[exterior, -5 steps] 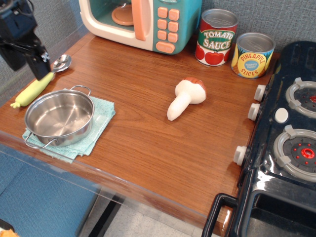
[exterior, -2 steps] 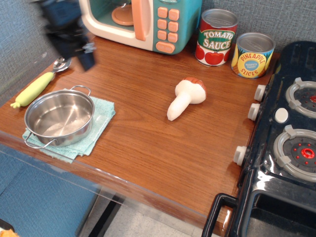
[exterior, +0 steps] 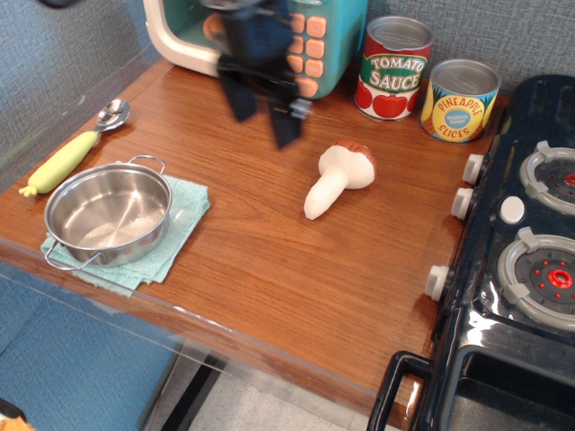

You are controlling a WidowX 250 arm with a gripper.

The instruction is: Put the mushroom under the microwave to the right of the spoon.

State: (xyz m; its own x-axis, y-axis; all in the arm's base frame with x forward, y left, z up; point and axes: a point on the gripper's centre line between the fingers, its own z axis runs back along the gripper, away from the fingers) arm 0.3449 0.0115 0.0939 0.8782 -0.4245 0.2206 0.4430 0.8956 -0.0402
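Note:
The mushroom (exterior: 340, 178), cream stem and reddish-brown cap, lies on its side in the middle of the wooden table. My gripper (exterior: 264, 115) hangs above the table to the left of the mushroom, in front of the microwave (exterior: 310, 36). It is blurred by motion; its two dark fingers stand apart and hold nothing. The spoon (exterior: 74, 149), with a metal bowl and yellow-green handle, lies at the table's left edge.
A steel pot (exterior: 108, 212) sits on a teal cloth (exterior: 184, 220) at the front left. A tomato sauce can (exterior: 393, 68) and a pineapple can (exterior: 459, 100) stand at the back. A black toy stove (exterior: 521, 269) borders the right side.
My gripper has swept from the far left by the spoon rightward across the table to just left of the mushroom. The objects have not moved.

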